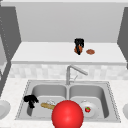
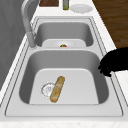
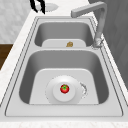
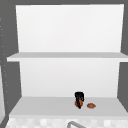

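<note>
- While the right hand (image 1: 79, 45) is hanging over the lower shelf (image 1: 50, 53) above the sink, its fingers are pointing down and curling round a small orange-brown lump (image 1: 76, 50), clamped on it. The upper view is showing the same hand (image 4: 79, 97) and lump (image 4: 76, 103).
- Just right of that, a second flat reddish-brown piece (image 1: 90, 51) is lying on the shelf, apart from the hand; the upper view is picking it up too (image 4: 91, 105).
- The left hand (image 1: 30, 99) is floating over the near left edge of the left basin (image 1: 40, 92). The fingers are drooping down, a bit apart, gripping nothing. In the left side view it (image 2: 113, 62) is hovering at the rim, not touching anything as far as I can tell.
- A long crusty baguette (image 2: 57, 88) is lying on the left basin floor, one end overlapping the round drain.
- In the right basin a round white plate (image 3: 56, 96) is sitting flat with a small shiny tomato (image 3: 64, 88) in the middle.
- A big smooth red ball (image 1: 67, 114) is blocking the near middle of the front view.
- The sink is looking like brushed metal with rounded corners, and an angular faucet (image 1: 71, 71) is swinging right.
- No readable writing anywhere.
- Plenty of bare shelf is stretching left of the right hand.
</note>
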You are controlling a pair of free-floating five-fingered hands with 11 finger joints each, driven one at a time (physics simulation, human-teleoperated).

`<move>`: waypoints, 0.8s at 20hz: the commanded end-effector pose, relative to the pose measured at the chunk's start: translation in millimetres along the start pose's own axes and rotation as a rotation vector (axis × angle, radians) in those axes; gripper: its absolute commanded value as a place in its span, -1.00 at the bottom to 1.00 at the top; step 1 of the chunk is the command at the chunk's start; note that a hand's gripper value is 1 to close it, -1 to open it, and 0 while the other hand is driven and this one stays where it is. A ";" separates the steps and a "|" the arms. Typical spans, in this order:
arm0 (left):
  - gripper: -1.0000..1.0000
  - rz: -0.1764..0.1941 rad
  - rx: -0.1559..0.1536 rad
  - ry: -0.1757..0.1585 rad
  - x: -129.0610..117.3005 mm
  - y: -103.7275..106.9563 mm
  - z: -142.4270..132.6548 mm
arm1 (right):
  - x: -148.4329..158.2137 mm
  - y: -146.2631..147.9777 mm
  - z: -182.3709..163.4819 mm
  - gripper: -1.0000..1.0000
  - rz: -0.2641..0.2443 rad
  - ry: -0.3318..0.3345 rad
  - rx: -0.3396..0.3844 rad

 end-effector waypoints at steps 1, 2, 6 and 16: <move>0.00 0.000 0.000 0.000 0.0 0.0 0.0 | -0.6 17.5 -30.5 1.00 0.002 -0.003 0.010; 0.00 0.000 0.000 0.000 0.0 0.0 0.0 | -0.1 13.2 -33.3 1.00 0.001 -0.009 0.038; 0.00 0.000 0.000 0.000 0.0 0.0 0.0 | -3.0 -3.7 -47.6 1.00 -0.004 -0.028 0.144; 0.00 0.000 0.000 0.000 0.0 0.0 0.0 | -13.6 4.7 31.3 1.00 -0.035 -0.050 0.126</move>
